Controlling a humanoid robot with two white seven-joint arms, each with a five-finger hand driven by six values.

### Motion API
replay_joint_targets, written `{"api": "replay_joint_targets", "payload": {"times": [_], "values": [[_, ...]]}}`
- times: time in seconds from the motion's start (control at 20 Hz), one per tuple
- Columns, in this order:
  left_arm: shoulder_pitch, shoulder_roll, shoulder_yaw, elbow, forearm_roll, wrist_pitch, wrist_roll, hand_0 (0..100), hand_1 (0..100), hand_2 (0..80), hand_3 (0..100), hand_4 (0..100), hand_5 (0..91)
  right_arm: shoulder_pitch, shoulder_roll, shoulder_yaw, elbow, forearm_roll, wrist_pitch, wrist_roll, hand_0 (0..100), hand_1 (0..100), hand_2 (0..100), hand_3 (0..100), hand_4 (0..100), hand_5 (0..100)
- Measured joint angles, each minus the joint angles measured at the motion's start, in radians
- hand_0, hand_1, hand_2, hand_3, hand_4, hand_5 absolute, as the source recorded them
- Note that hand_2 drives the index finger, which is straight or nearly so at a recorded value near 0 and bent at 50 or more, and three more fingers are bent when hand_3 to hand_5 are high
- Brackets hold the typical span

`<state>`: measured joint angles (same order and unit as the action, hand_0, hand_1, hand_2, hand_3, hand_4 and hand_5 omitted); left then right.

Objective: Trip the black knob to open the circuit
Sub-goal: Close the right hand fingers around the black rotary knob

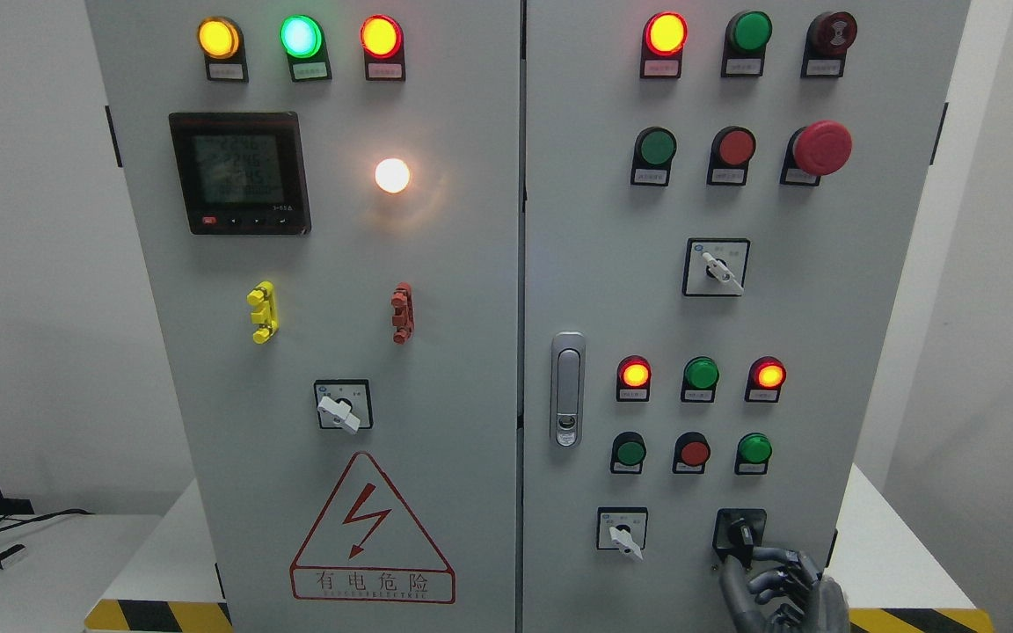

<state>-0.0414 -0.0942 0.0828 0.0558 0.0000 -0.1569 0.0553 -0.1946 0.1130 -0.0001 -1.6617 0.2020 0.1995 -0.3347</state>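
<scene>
The black knob [740,533] sits at the lower right of the frame, on the right door of the electrical cabinet [436,352]; the right hand [779,587] lies just below it, fingertips [748,556] touching its lower edge; fingers curled, gripping its handle.

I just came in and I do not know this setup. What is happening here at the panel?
A humanoid robot is working on a grey electrical cabinet with indicator lamps and switches. Its right hand, dark grey with metal fingers, reaches up from the lower right to the black rotary knob at the bottom right of the right door. The fingertips are gripping the knob's handle. The left hand is not visible.
</scene>
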Motion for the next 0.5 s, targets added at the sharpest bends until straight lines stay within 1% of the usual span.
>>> {"api": "replay_joint_targets", "payload": {"times": [0.5], "values": [[0.000,0.000,0.000,0.000,0.000,0.000,0.000,12,39,0.0,0,0,0.0,-0.003,0.002,0.000,0.000,-0.002,-0.001,0.010,39,77,50,79,82,91]]}}
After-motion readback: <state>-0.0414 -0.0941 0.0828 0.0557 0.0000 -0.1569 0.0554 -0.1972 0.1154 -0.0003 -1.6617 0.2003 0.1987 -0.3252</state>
